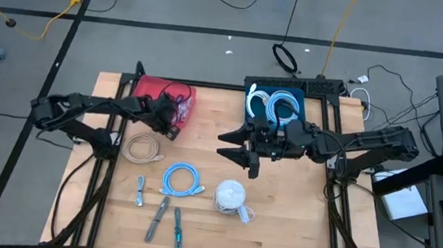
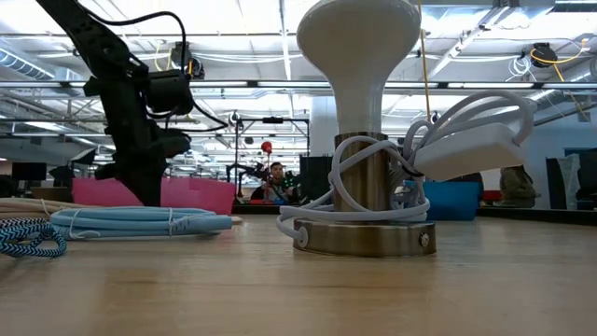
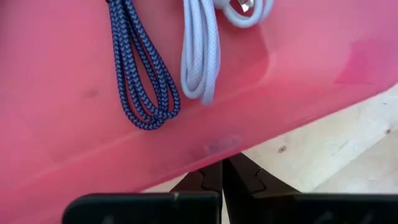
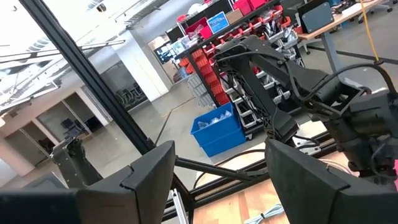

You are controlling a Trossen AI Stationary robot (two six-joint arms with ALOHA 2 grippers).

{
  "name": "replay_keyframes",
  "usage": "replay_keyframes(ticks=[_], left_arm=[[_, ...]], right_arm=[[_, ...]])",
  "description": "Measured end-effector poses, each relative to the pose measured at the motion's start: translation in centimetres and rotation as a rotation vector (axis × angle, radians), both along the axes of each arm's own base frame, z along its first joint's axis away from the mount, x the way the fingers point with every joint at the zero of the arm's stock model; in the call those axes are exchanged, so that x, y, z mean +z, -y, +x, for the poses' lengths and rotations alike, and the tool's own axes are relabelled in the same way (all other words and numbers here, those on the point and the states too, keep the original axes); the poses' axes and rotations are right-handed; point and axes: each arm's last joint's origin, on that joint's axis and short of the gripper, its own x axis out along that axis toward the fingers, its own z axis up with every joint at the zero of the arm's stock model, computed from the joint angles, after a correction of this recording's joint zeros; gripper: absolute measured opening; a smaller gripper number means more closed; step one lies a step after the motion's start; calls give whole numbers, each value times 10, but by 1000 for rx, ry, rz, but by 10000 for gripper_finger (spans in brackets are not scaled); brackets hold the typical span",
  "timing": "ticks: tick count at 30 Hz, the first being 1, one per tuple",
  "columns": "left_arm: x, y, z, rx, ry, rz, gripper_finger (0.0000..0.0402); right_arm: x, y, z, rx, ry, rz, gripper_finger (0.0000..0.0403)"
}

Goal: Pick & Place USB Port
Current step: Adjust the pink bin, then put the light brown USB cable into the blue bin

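Room: big open workshop; in the high view a pale wooden table [image 1: 277, 219] sits on grey floor with stray cords.
High view, left: left gripper [image 1: 174, 128] hangs at the edge of the red tray [image 1: 150, 89], its fingers too small to make out here.
High view, right: right gripper [image 1: 239, 148] is over the table's middle, dark fingers spread apart, holding nothing.
High view, cables: a coiled light-blue cable [image 1: 181, 179] lies mid-table, a beige coil [image 1: 145, 147] near the left arm, white coils in the blue bin [image 1: 251, 90]; small plug ends cannot be told.
Low view: a round-topped lamp [image 2: 360, 131] on a brushed metal base, white cord wrapped around it, blocks the centre; the light-blue cable [image 2: 140, 222] lies flat beside it.
Left wrist view: fingers [image 3: 202, 180] are pressed together, empty, just short of the glossy red tray [image 3: 74, 143]; a braided dark-blue cable [image 3: 140, 81] and a white one [image 3: 200, 56] lie inside, both cut off.
Right wrist view: fingers [image 4: 149, 171] stand wide apart; table mostly out of frame.
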Motion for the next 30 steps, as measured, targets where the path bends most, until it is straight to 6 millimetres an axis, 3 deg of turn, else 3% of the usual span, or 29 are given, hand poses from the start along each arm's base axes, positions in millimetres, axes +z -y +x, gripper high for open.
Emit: replay_keyframes(ticks=[5, 8, 11, 14, 18, 25, 30], left_arm=[[15, 0, 1, -10, 48, 2, 0], [35, -1, 3, -14, 105, 29, 0], [62, 5, 4, -101, 246, -66, 0], [89, 26, 0, -237, 320, -175, 0], [114, 65, -20, -367, 287, -212, 0], [123, 117, -76, -463, 59, -106, 1], [116, 126, -86, -450, -35, 102, 41]], right_arm=[[0, 0, 0, 0, -1, 8, 242], [0, 0, 0, 0, 1, 3, 242], [0, 0, 0, 0, 1, 0, 242], [0, 0, 0, 2, 1, -9, 242], [0, -2, 0, 8, 1, -12, 242], [-4, -2, 0, 8, -45, -22, 242], [-6, 3, 1, -7, -56, -24, 242]])
